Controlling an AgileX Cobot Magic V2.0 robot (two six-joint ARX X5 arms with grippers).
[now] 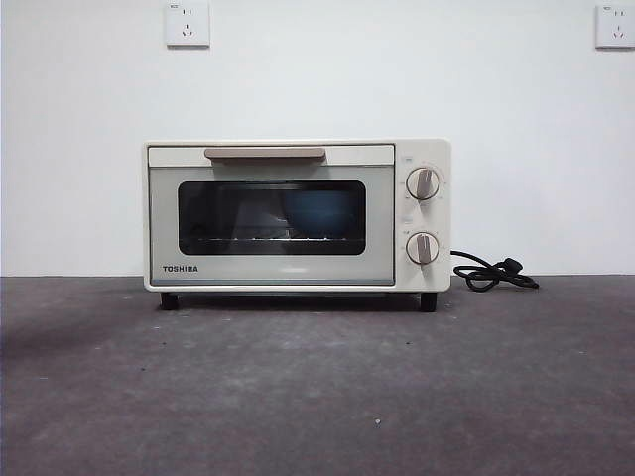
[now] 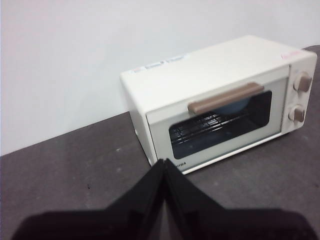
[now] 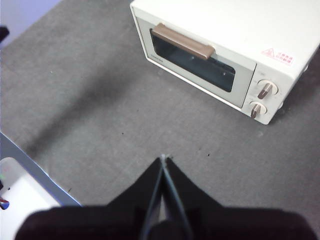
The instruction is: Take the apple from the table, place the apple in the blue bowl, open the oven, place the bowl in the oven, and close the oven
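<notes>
Blue bowl (image 1: 322, 213) sits inside the oven (image 1: 297, 215), on the wire rack, toward the knob side, seen dimly through the dark glass door (image 1: 271, 217); apple not discernible through the glass. Oven door shut, flush with the cream-white body, beige bar handle (image 1: 265, 154) level across the top of the door. Two knobs (image 1: 423, 183) stacked on the right panel, "TOSHIBA" mark at the door's lower left corner. Oven stands on short black feet on the dark grey table (image 1: 317, 397), back close to the white wall; black cord (image 1: 493, 273) lies coiled on the table just beside its knob side. Two wall sockets (image 1: 187, 23) high on the wall. Left gripper (image 2: 165, 165) held above the table, well apart from the oven front, jaws pressed together to a point, nothing between them. Right gripper (image 3: 163, 161) likewise over bare table, away from the oven, jaws closed tip to tip, holding nothing.
</notes>
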